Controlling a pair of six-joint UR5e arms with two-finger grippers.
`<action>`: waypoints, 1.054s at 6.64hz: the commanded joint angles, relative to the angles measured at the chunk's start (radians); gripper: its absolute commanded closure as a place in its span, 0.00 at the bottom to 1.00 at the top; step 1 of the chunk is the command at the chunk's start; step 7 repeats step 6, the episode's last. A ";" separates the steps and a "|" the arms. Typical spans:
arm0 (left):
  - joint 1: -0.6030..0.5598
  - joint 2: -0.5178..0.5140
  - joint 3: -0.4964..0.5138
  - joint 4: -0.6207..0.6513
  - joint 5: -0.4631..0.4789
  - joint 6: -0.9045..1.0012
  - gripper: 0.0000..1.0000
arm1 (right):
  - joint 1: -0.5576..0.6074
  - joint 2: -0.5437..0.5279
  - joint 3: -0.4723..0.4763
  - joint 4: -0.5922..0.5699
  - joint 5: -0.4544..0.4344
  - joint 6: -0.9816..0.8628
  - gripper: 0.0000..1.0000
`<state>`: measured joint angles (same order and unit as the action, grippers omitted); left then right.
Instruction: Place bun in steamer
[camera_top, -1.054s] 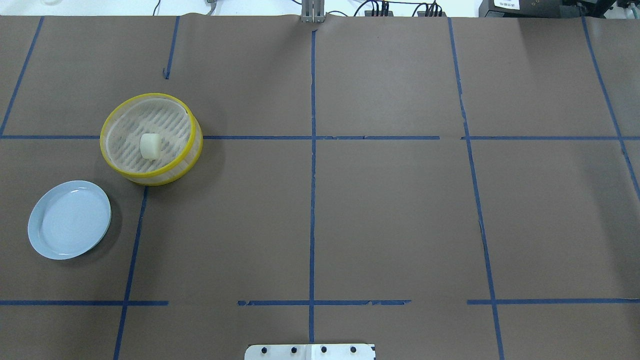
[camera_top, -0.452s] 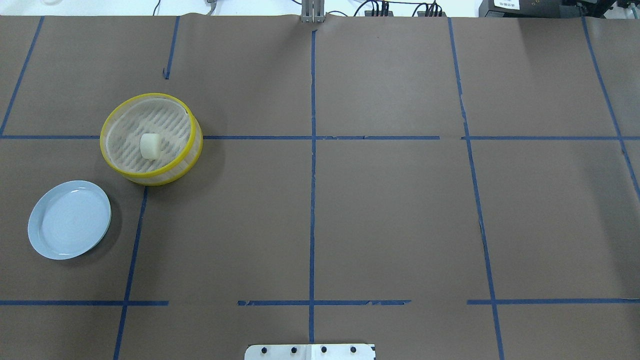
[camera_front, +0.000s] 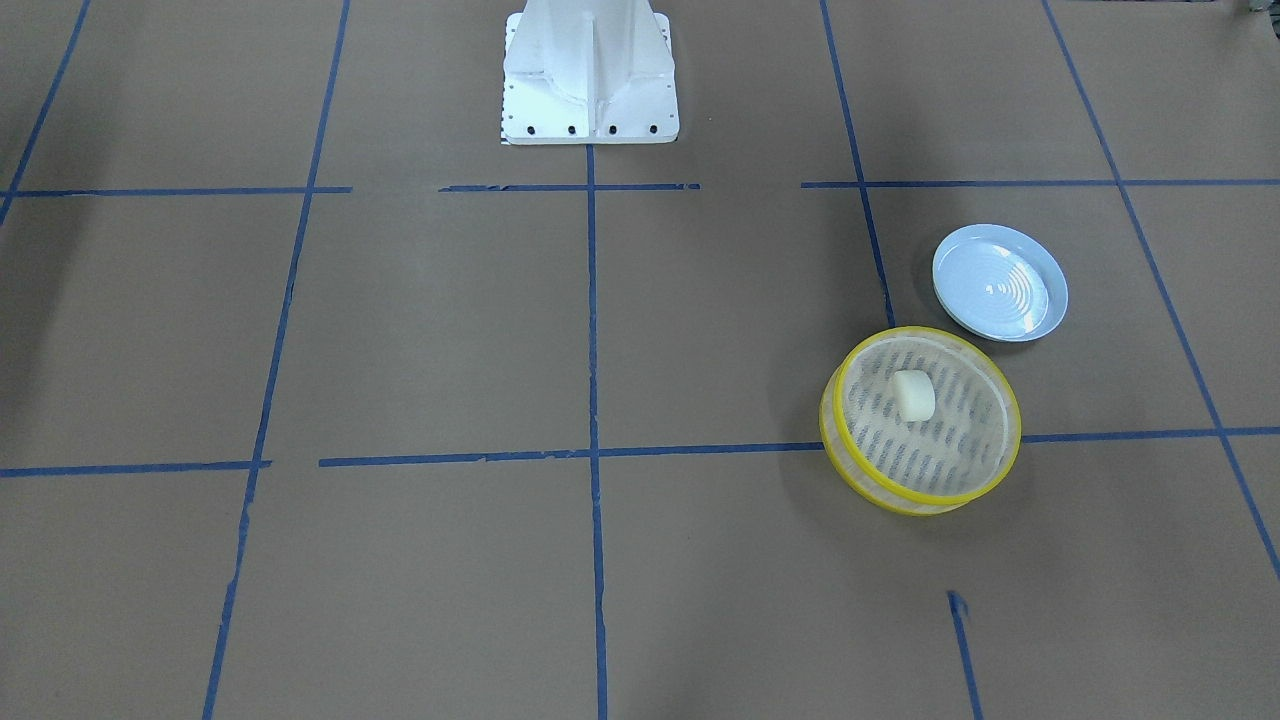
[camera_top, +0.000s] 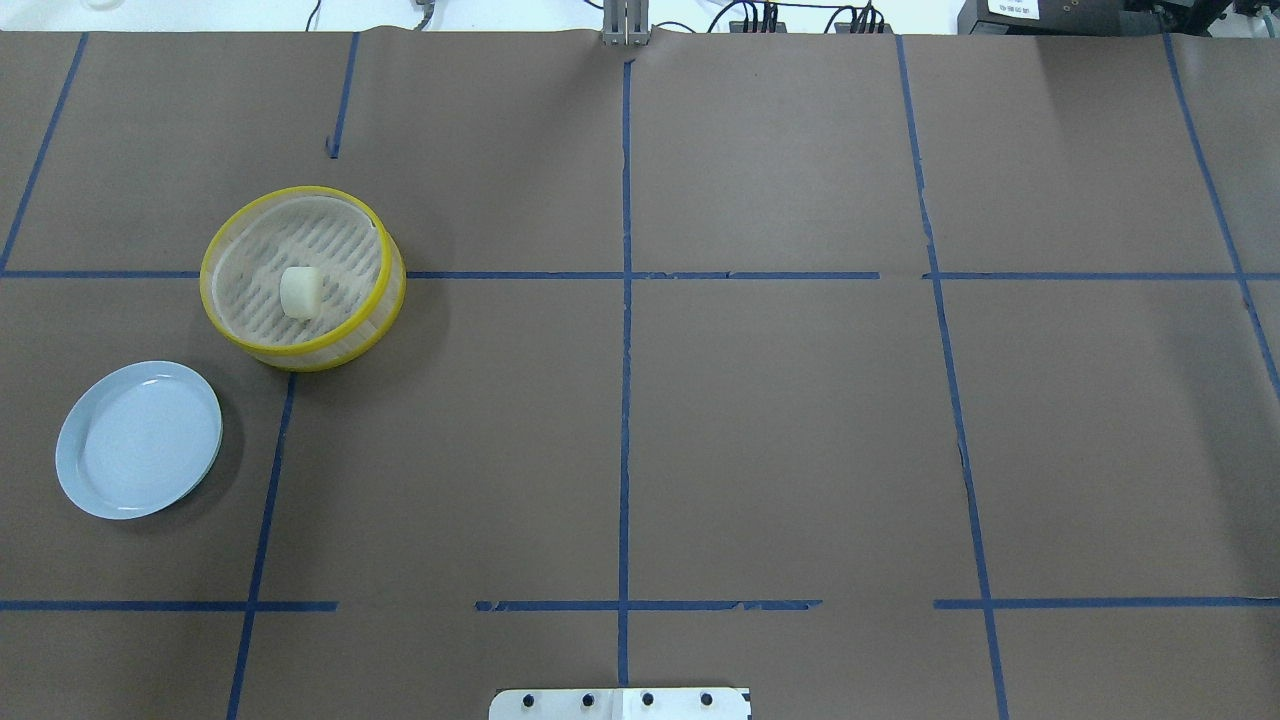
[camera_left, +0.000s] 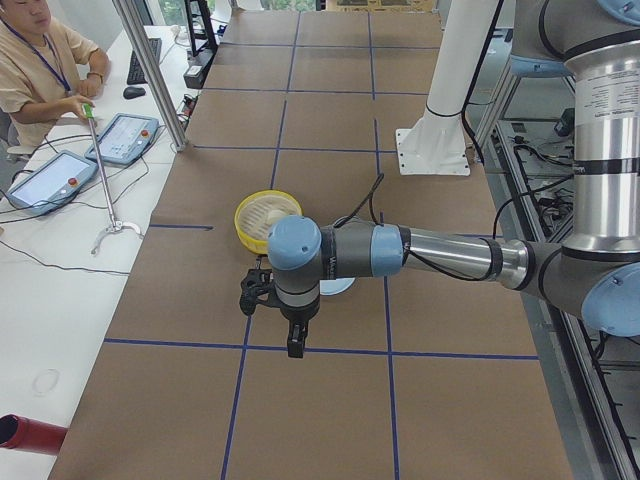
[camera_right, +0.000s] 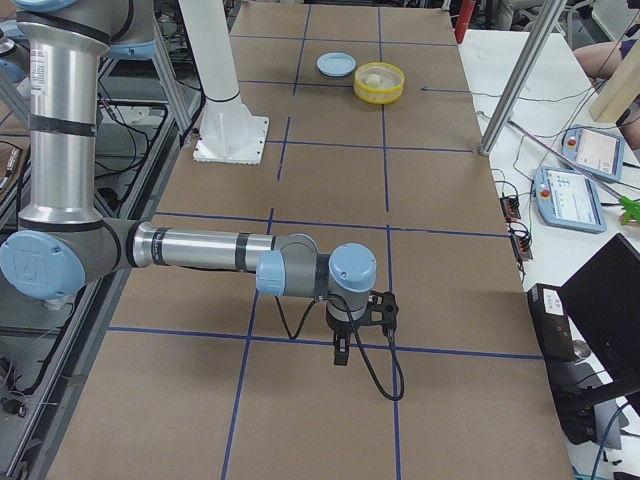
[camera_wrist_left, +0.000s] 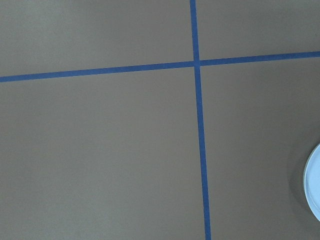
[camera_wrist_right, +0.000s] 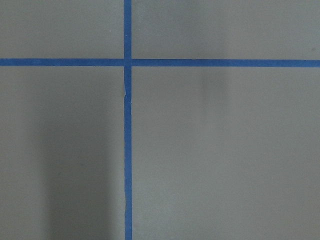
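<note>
The cream-white bun (camera_top: 300, 291) lies inside the yellow-rimmed steamer (camera_top: 204, 272) at the table's left, near the middle of its slotted bottom. Both also show in the front-facing view, the bun (camera_front: 913, 395) within the steamer (camera_front: 1017, 425). No gripper shows in the overhead or front-facing views. My left gripper (camera_left: 294, 349) shows only in the exterior left view, hanging over bare table well short of the steamer (camera_left: 250, 222). My right gripper (camera_right: 342, 357) shows only in the exterior right view, over bare table far from the steamer (camera_right: 379, 95). I cannot tell whether either is open or shut.
A pale blue ridged plate (camera_top: 139, 440) sits empty on the near side of the steamer; its edge shows in the left wrist view (camera_wrist_left: 315, 187). A white post stands at the middle of the table's near edge. An operator (camera_left: 40, 60) with tablets sits beyond the table's far edge.
</note>
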<state>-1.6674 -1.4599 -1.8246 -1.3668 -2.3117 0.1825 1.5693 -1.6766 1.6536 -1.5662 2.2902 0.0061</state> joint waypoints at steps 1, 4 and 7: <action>0.000 0.003 0.007 -0.002 0.001 0.002 0.00 | 0.000 0.000 0.000 0.000 0.000 0.000 0.00; 0.000 -0.008 -0.002 -0.002 -0.003 0.002 0.00 | 0.000 0.000 0.000 0.000 0.000 0.000 0.00; 0.002 -0.048 0.007 0.002 -0.006 0.000 0.00 | 0.000 0.000 0.000 0.000 0.000 0.000 0.00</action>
